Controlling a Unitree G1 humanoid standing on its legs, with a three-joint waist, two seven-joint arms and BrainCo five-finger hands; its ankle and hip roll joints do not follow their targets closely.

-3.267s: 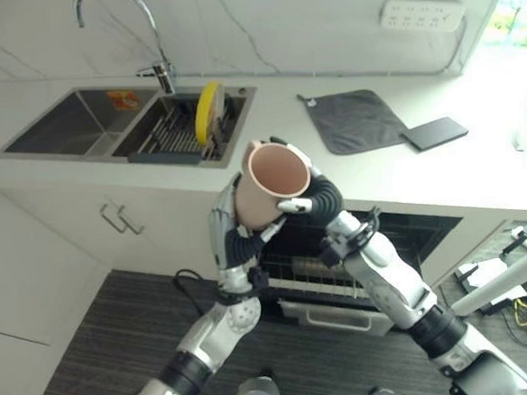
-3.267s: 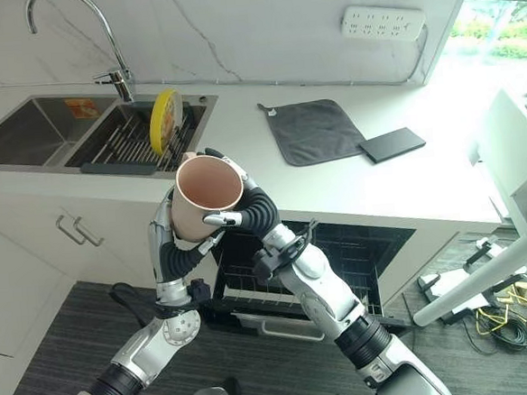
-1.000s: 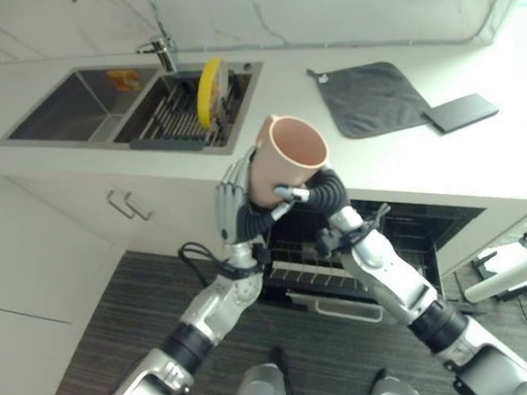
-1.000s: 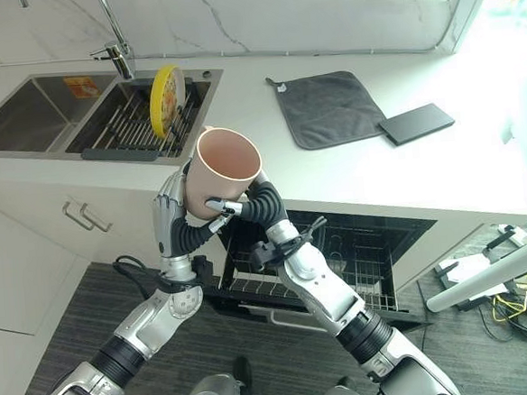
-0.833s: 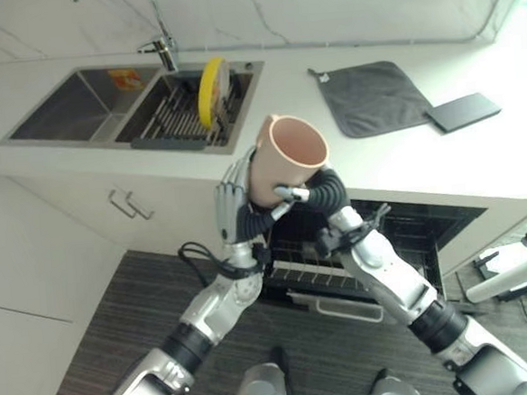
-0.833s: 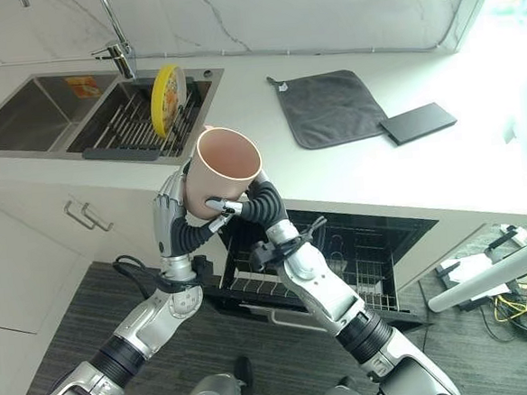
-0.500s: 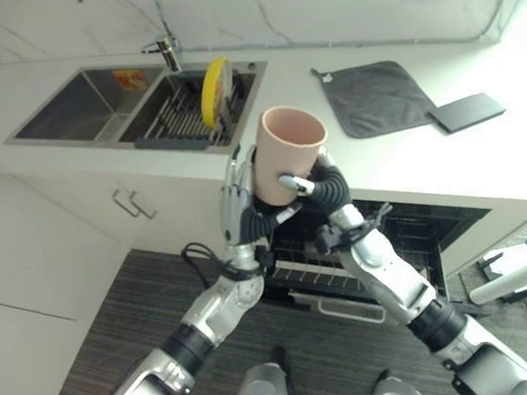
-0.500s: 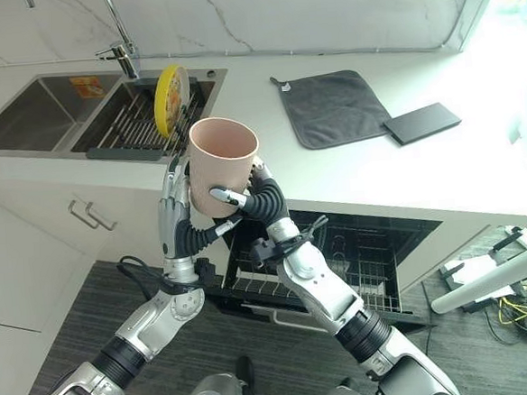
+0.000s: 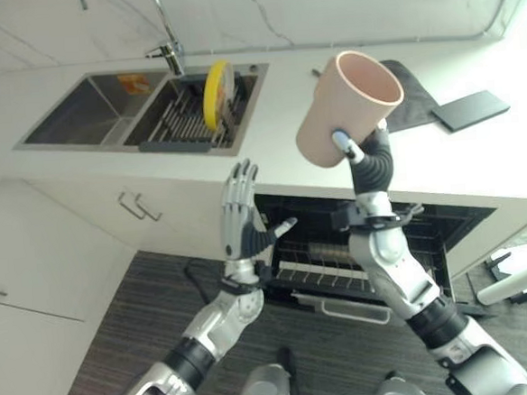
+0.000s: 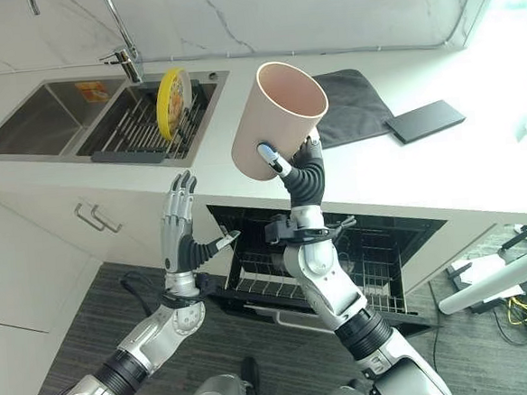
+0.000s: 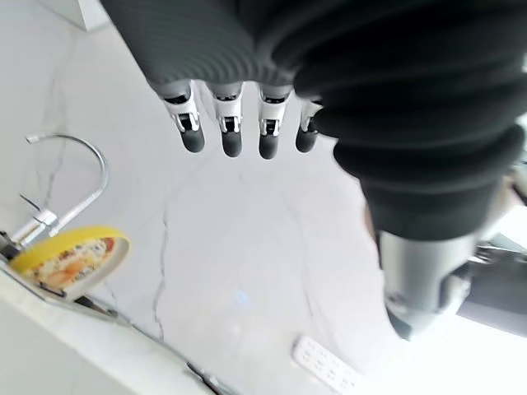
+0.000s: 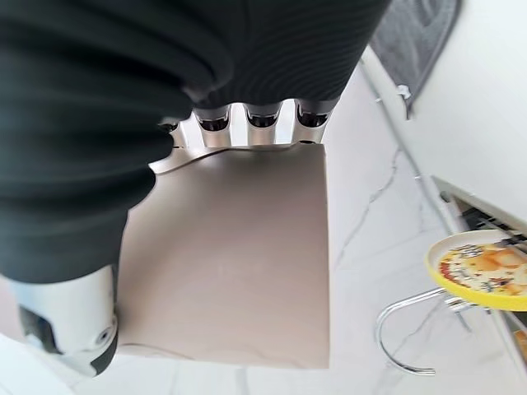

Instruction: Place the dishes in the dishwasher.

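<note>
Our right hand (image 10: pixel 302 172) grips the cup (image 10: pixel 276 117) above the counter (image 10: pixel 478 160); our left hand (image 10: pixel 183 230) hangs empty, fingers spread.

On my feed the left arm (image 9: pixel 220 320) and right arm (image 9: pixel 397 274) are silver-grey shells, each with a black band partway down the forearm. My left hand (image 9: pixel 241 219) has slim silver fingers with dark tips and a dark ribbed cover over the base of the thumb. My right hand (image 9: pixel 370 161) wears the same ribbed black cover, and its thumb tip shows a bluish patch.
</note>
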